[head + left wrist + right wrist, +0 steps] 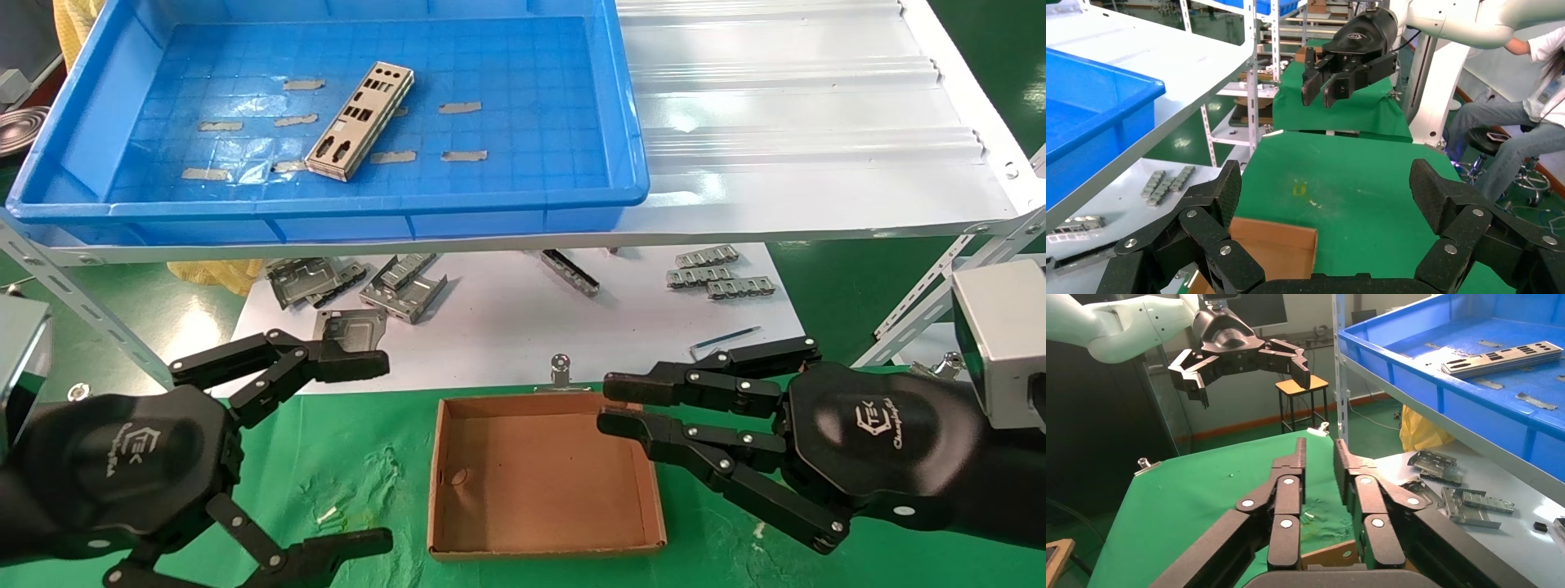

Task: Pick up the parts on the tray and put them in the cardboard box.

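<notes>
From the head view, the parts (359, 121) lay stacked in the blue tray (629, 122) on the white shelf (801, 122), grey brackets (404, 286) below. The cardboard box (543, 478) sat on the green counter (359, 465). Left end effector (359, 449) gaped wide, empty (left wrist view agreed); right end effector (605, 408) was nearly closed, holding nothing, fingers (1288, 496) almost together in its wrist view.

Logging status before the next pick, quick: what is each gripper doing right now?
Left gripper: open, fingers spread wide, holding nothing, left of the cardboard box.
Right gripper: fingers nearly together, nothing between them, over the box's right edge.
</notes>
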Robot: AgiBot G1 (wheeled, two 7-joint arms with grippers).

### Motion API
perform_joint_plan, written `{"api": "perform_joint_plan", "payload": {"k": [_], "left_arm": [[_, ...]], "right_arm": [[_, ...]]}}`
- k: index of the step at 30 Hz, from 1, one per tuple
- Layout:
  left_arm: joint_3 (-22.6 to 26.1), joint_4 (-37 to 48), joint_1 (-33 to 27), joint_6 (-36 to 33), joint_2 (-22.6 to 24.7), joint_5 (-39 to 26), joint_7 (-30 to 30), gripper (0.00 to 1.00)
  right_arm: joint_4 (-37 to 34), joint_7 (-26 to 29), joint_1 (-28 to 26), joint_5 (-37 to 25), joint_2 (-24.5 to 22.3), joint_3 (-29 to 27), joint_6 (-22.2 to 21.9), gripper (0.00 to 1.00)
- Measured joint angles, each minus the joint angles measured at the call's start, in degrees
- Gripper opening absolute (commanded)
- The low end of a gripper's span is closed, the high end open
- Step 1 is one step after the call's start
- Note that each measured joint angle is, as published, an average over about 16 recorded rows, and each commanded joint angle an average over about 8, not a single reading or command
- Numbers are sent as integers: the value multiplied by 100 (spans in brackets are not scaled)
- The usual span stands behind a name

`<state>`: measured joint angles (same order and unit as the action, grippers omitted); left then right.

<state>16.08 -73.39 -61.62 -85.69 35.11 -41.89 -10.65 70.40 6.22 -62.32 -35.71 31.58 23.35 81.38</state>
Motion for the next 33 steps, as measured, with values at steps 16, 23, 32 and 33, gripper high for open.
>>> {"api": "perform_joint_plan", "payload": {"k": [16, 23, 32, 33], "left_arm": [[127, 485, -923, 215, 264, -513, -40, 100], [480, 1626, -2245, 509, 882, -1412, 7, 100], [1106, 3828, -3938, 1102, 1958, -2733, 235, 100], [1166, 4071, -4087, 1180, 2069, -2853, 265, 100]], "right_arm": [[0, 0, 0, 0, 0, 0, 0, 0], [0, 0, 0, 0, 0, 0, 0, 0], [0, 0, 0, 0, 0, 0, 0, 0], [0, 0, 0, 0, 0, 0, 0, 0]]}}
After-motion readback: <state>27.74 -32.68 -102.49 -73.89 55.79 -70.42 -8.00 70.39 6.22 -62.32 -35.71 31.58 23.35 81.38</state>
